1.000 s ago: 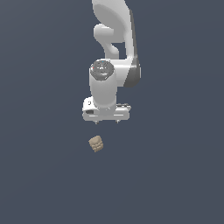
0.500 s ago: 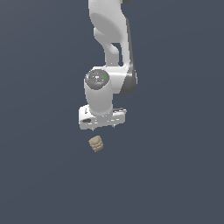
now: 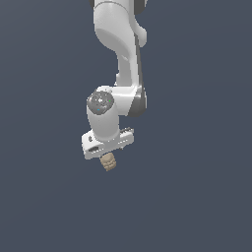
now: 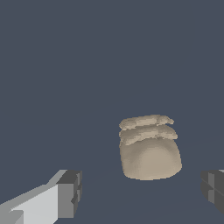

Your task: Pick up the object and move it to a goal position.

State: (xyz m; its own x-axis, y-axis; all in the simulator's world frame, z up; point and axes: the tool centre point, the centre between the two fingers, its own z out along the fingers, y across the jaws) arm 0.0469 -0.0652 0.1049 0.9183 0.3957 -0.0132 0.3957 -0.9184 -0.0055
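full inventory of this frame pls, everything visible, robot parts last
object: 1, tan-beige, lumpy block with ridged bands on one side; lies on the dark surface between the open jaws, touching neither, nearer one fingertip than the other. In the exterior view it peeks out just below the gripper.
surface: 1, plain dark slate blue-grey, fills the background in both views; no edges or markings visible.
arm: 1, white with dark grey joint sections, comes down from the top of the exterior view.
gripper: 1, white body with dark grey fingertips, jaws open wide, low over the object; not gripping it.
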